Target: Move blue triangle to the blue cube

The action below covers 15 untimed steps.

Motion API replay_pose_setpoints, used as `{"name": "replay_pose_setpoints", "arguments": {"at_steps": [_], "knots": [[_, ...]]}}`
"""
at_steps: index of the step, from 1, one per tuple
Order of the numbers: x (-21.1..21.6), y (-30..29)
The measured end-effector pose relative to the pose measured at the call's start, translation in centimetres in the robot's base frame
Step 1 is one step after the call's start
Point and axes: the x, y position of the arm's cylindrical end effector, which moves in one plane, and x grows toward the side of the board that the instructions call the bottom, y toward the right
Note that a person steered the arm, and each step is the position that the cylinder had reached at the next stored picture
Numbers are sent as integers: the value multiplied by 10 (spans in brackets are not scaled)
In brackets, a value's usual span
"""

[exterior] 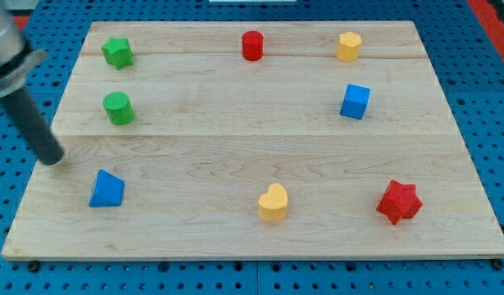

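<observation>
My tip [52, 159] — upper-left of blue triangle [106, 190]

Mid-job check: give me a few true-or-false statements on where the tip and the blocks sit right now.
1. My tip is above and left of the blue triangle, not touching it. True.
2. The blue cube is at the view's left. False: it is at the right.
3. The yellow heart touches the red star. False: they lie well apart.
4. The green cylinder lies below the green star. True.
</observation>
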Motion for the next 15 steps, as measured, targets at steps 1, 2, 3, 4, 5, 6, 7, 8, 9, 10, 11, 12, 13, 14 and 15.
{"name": "replay_pose_setpoints", "arguments": {"at_steps": [1, 2, 3, 4, 5, 6, 7, 8, 9, 10, 11, 12, 13, 14, 15], "knots": [[61, 26], [69, 74], [16, 78], [5, 122], [23, 109], [28, 85], [65, 91], [71, 128], [19, 147], [-11, 152], [-24, 201], [-39, 241], [-74, 247], [-96, 273], [-120, 277]]}}
